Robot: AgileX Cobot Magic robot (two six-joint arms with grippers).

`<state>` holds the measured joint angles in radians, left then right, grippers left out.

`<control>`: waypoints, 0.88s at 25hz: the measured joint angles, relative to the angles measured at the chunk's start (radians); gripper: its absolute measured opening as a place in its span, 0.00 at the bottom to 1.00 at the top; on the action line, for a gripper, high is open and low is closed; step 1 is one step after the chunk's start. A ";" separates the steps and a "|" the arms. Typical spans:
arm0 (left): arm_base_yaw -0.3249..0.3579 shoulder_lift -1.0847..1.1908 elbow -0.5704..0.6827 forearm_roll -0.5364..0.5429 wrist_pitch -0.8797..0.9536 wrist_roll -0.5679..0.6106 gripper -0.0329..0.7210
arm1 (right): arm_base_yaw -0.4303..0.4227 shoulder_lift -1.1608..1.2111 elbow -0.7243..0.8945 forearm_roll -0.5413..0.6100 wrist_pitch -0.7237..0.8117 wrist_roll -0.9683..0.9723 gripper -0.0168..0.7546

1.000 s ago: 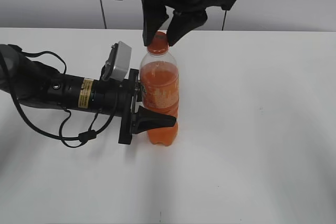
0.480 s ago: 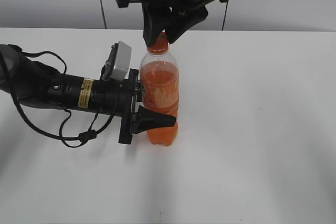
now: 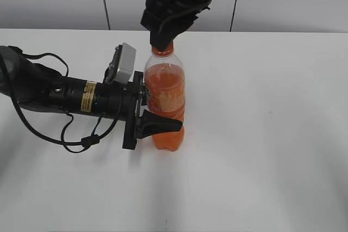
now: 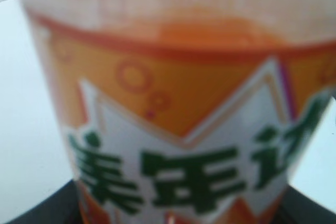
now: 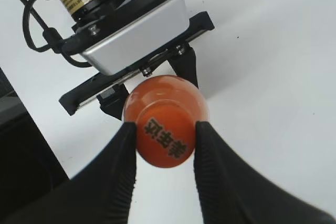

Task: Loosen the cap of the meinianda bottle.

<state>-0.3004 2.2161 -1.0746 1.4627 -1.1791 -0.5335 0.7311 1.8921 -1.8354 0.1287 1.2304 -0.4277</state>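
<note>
The meinianda bottle (image 3: 166, 99) stands upright on the white table, full of orange drink. My left gripper (image 3: 157, 113) lies sideways and is shut on the bottle's label band, which fills the left wrist view (image 4: 178, 129). My right gripper (image 3: 163, 42) comes down from above and is shut on the orange cap (image 5: 164, 135); both fingers (image 5: 123, 161) press its sides. In the exterior view the cap is mostly hidden by the right gripper; only the orange neck ring (image 3: 162, 51) shows.
The white table (image 3: 261, 134) spreads to the right and front of the bottle. The left arm's body and black cables (image 3: 65, 99) lie across the table's left side. A grey wall stands behind.
My right gripper has turned about the cap and its fingers have closed in on it. The bottle and left gripper have not moved.
</note>
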 joint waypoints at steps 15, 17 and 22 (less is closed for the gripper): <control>0.000 0.000 0.000 0.004 0.001 -0.001 0.58 | 0.000 -0.002 -0.001 0.005 -0.007 -0.453 0.34; 0.000 0.000 0.000 0.006 0.001 -0.001 0.58 | 0.000 -0.002 -0.001 0.005 -0.007 -0.462 0.34; 0.000 0.000 0.000 0.012 -0.001 -0.001 0.58 | 0.000 -0.002 -0.001 0.008 -0.007 -0.466 0.34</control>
<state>-0.3004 2.2161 -1.0746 1.4748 -1.1802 -0.5347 0.7311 1.8903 -1.8362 0.1371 1.2232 -0.8938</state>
